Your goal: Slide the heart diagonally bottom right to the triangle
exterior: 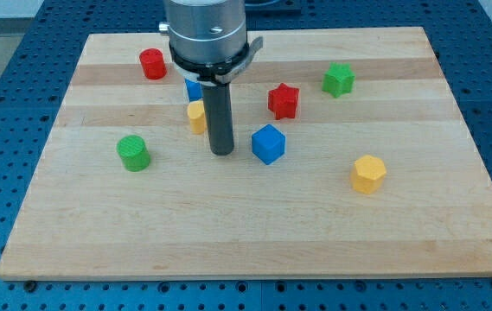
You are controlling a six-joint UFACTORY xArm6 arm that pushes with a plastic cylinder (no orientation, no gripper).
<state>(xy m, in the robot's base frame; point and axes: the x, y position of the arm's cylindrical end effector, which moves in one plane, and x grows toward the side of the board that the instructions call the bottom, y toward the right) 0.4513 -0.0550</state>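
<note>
While tip [221, 152] rests mid-board, no pincer fitted, nothing held: yellow heart [196, 116] touches rod's left toward top edge; blue block [193, 89], likely triangle, half hidden just above. Tip poorly placed for push.

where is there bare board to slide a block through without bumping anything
The widest bare patch is the whole strip along the board's bottom edge, below the green cylinder, blue cube and yellow hexagon block. It is crowded around my tip, with the yellow block and a partly hidden blue block close by.
</note>
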